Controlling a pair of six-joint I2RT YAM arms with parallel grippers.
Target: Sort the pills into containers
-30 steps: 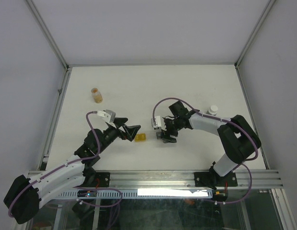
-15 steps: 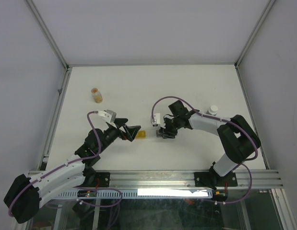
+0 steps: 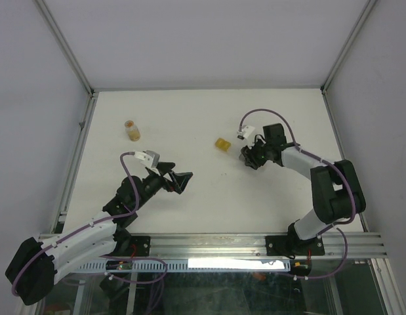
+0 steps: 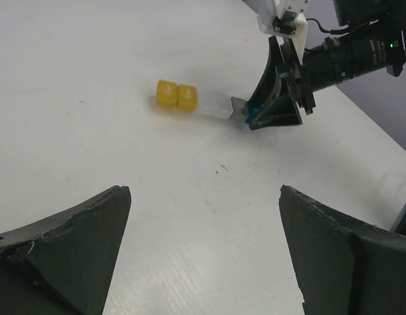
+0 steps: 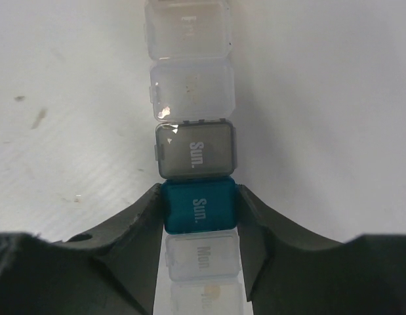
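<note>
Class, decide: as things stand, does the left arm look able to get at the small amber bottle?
Probably yes. The amber bottle stands alone, nothing lies between it and the left tool, which is open and empty.

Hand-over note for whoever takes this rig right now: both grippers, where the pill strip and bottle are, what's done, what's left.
Right gripper: shut on the container strip, jaws clamping its teal compartment; yellow end farthest from the gripper, right of table centre.
Left gripper: open, empty, over bare table left of centre.
Amber bottle: far left, apart from both arms.
Done: strip gripped, shifted toward the back right and turned. No loose pills in view; visible lids look closed.
Left: open compartments, fetch pills, sort them all.
</note>
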